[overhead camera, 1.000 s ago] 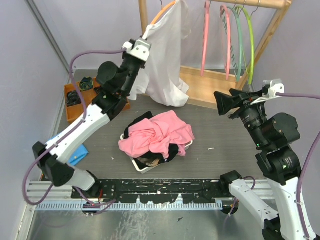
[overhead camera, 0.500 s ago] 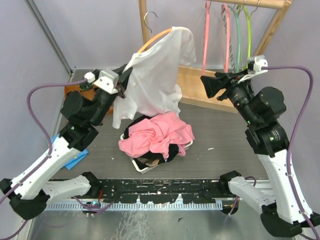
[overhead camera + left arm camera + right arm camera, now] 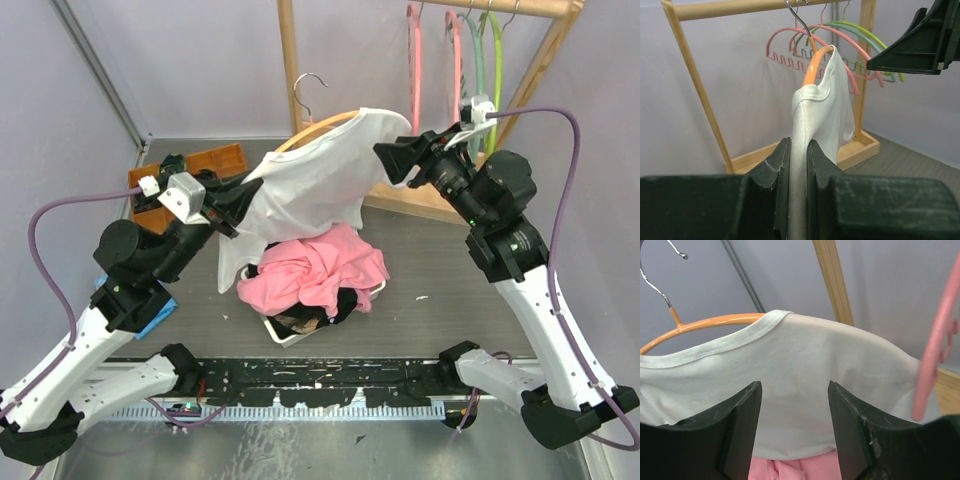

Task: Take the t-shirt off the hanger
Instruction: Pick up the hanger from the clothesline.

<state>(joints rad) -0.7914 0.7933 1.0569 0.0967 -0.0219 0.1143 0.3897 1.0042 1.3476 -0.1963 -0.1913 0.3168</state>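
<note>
A white t-shirt (image 3: 315, 185) hangs on an orange hanger (image 3: 310, 128) with a metal hook, held in the air off the rack. My left gripper (image 3: 240, 198) is shut on the shirt's left end (image 3: 799, 165); the shirt and hanger (image 3: 816, 65) rise ahead of it. My right gripper (image 3: 392, 158) is open at the shirt's right shoulder. In the right wrist view the shirt (image 3: 800, 385) fills the gap between the fingers (image 3: 742, 425), with the hanger (image 3: 705, 327) at upper left.
A wooden rack (image 3: 292, 60) at the back holds pink and green hangers (image 3: 455, 50). A white basket (image 3: 285, 328) with pink clothes (image 3: 315, 265) sits below the shirt. An orange bin (image 3: 205, 160) and a blue cloth (image 3: 155, 310) lie at left.
The hanger with the shirt has moved down and forward, off the rack. My left gripper pulled the shirt's end leftward and lower. My right gripper moved left up to the shirt's shoulder.
</note>
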